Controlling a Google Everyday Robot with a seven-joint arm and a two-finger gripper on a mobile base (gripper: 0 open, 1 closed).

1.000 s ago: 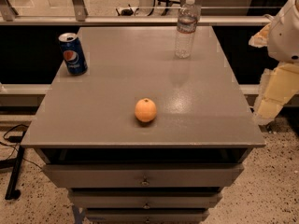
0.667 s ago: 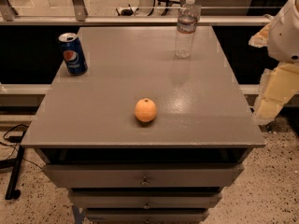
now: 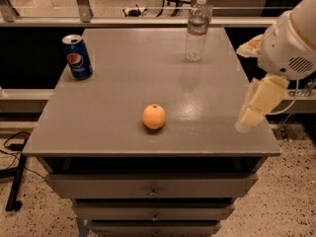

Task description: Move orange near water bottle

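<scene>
The orange [image 3: 154, 116] lies on the grey table top [image 3: 113, 107], near the front middle. The water bottle [image 3: 197, 29], clear with a white cap and a label band, stands upright at the far right of the table. My gripper [image 3: 253, 107], beige and hanging down from the white arm [image 3: 291, 43], is over the table's right edge. It is well to the right of the orange and nearer than the bottle. It holds nothing that I can see.
A blue Pepsi can [image 3: 77, 57] stands at the far left of the table. Drawers [image 3: 153, 185] sit below the table front. A rail and a glass partition run behind the table; cables lie on the floor at the left.
My arm and gripper have moved left, from beside the table to over its right edge. The orange, bottle and can have not moved.
</scene>
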